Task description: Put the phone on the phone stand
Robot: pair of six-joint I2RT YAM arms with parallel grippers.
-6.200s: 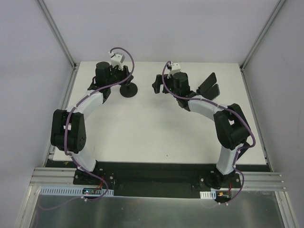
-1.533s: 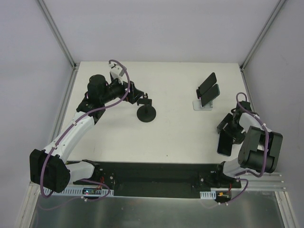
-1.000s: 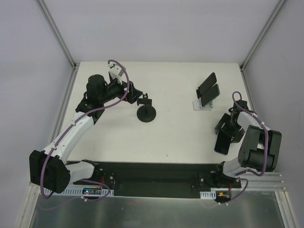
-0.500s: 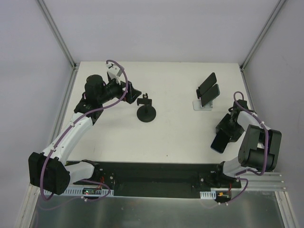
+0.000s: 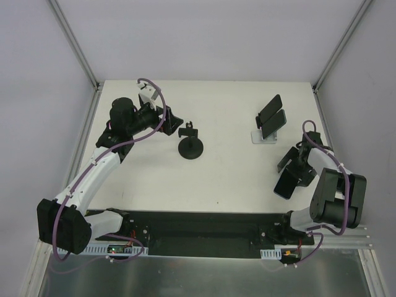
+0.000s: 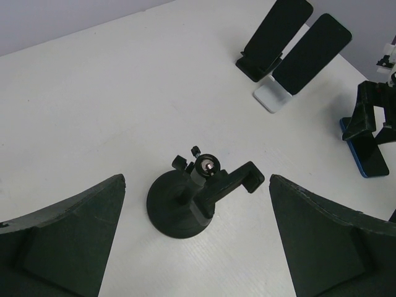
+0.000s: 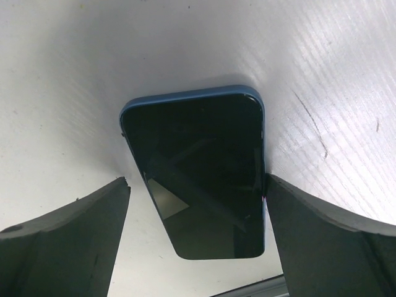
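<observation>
The phone (image 7: 198, 167) is blue-edged with a dark screen and lies flat near the table's right front (image 5: 286, 184). My right gripper (image 7: 197, 180) is open astride it. One finger touches the phone's right edge and the other stands clear of the left edge. The phone stand (image 5: 190, 147) is black, with a round base and a clamp arm (image 6: 232, 182), and sits left of the table's middle. My left gripper (image 5: 175, 119) hovers just behind the stand, open and holding nothing. In the left wrist view the stand (image 6: 185, 201) shows between the fingers.
Two other dark phones lean on holders at the back right (image 5: 270, 117). One holder is black (image 6: 250, 68), the other white (image 6: 269, 99). The table's right edge and the frame rail lie close to the right arm (image 5: 331, 192).
The right gripper has shifted slightly left over the phone, and the phone has turned and slid a little leftward. The left arm has hardly moved.
</observation>
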